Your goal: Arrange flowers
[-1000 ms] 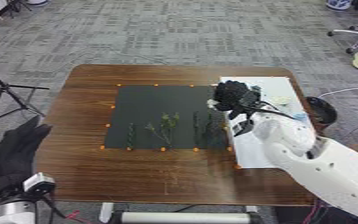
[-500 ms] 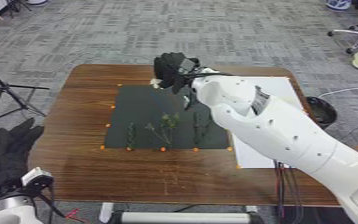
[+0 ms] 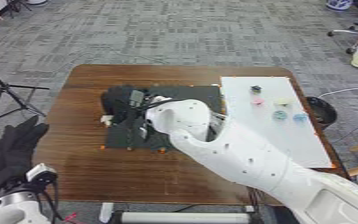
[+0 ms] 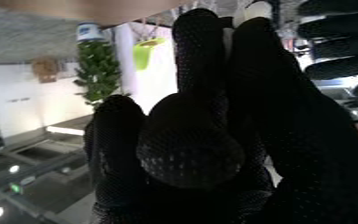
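Note:
In the head view my right hand (image 3: 120, 101) is over the left edge of the dark mat (image 3: 189, 92), pinching a small whitish flower head (image 3: 106, 120). The right wrist view has the same hand (image 4: 191, 145) with the whitish piece (image 4: 257, 10) held at its fingertips. My left hand (image 3: 15, 150) lies open with straight fingers at the table's left side. On the white board (image 3: 291, 145) are a dark flower (image 3: 256, 89), a pink one (image 3: 257, 101), a pale yellow one (image 3: 283, 102) and two blue ones (image 3: 280, 115). My right arm hides most of the mat's stems.
The brown table (image 3: 158, 175) carries the mat and board, both edged with small orange markers. A black bin (image 3: 322, 112) stands beside the table's right edge. A tripod (image 3: 7, 92) is on the floor to the left.
My right hand has swept left from the white board across the mat's far part to its left edge, carrying the whitish flower head. The board's flowers are uncovered.

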Robot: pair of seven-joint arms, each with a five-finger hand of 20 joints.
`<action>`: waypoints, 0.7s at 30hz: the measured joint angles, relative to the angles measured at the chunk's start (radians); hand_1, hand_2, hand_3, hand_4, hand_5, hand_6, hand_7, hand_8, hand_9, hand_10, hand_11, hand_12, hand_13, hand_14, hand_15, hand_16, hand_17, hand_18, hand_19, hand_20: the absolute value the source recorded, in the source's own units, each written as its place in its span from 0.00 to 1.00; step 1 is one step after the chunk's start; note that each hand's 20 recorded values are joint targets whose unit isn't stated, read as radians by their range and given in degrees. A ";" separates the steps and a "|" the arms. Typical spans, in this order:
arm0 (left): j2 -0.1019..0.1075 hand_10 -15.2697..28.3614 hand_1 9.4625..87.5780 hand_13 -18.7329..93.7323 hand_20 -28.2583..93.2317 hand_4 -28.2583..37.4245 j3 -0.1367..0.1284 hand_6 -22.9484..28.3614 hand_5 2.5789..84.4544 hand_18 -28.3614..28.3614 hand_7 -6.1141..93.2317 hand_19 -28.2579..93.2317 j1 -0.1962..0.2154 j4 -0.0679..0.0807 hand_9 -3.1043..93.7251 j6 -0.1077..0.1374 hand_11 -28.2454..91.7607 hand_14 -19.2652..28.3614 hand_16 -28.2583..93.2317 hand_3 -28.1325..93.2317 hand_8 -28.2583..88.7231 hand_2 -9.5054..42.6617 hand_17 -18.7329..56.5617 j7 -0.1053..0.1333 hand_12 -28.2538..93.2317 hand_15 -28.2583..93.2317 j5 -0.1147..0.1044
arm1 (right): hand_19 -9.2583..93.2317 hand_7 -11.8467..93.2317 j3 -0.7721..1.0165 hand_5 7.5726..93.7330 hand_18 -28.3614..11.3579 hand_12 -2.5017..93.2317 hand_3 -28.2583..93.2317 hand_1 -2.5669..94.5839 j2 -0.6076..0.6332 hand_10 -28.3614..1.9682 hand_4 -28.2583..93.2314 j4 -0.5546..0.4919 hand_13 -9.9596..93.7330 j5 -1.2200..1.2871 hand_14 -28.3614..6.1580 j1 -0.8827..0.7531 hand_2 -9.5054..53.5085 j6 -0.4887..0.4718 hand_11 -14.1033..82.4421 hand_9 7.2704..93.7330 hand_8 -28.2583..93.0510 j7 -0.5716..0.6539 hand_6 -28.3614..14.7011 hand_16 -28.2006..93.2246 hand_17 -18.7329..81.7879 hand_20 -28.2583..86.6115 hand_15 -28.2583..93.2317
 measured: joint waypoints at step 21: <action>-0.004 0.69 0.14 0.54 0.39 0.00 0.010 0.48 0.64 0.70 0.22 0.32 -0.031 0.015 0.60 -0.039 0.44 0.77 0.23 0.79 0.17 0.63 0.37 -0.002 0.35 0.43 -0.001 | 1.00 0.30 0.007 0.82 0.36 0.28 0.70 0.64 -0.077 0.58 0.12 0.115 1.00 -0.229 0.80 -0.096 0.00 0.064 0.22 0.93 0.30 0.015 0.65 0.50 0.83 0.76 0.72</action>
